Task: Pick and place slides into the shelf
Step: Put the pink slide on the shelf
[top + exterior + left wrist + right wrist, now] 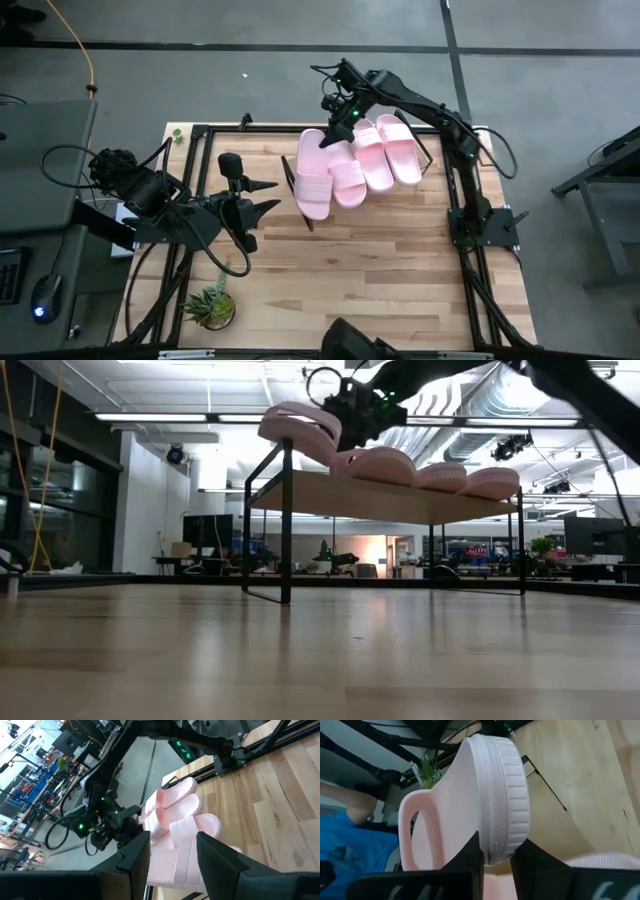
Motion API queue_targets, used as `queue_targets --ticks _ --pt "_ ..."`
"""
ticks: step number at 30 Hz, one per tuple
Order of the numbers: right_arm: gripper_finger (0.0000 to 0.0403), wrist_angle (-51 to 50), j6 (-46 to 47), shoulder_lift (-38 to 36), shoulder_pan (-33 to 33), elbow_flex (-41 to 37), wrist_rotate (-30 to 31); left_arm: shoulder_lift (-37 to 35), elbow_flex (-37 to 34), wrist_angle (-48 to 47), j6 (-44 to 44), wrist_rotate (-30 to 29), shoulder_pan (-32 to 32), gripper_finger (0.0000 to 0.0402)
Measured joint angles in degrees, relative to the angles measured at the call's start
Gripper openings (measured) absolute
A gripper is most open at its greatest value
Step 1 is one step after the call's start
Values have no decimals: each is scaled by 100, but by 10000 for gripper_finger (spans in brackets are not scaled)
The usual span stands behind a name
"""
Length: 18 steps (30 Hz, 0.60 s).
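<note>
Item: right claw (338, 122) clamped on leftmost slide's (312, 175) rim, tilted over shelf (400, 500) edge below; release risked slip-off; left claw (262, 197) apart, idle.

four slides (367, 158) on slanted shelf (385, 499)

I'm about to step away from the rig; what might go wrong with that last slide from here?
The right claw grips the leftmost slide only by its heel edge, so it may slip out. That slide overlaps its neighbour near the shelf end, so release may tip it off or nudge the row.
</note>
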Motion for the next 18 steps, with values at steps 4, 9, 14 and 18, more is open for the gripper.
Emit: queue_targets --ticks 4,9,14,18 --pt "39 -1049 -475 582 78 1158 -7 0 0 -8 0 1 1 144" --pt "39 -1294 -723 606 139 978 67 0 0 -52 0 3 0 144" --pt "39 -1710 -1039 585 79 964 332 0 0 -78 -47 5 -1 144" --pt "39 -1497 -1165 579 87 964 390 0 0 -81 -61 7 -1 144"
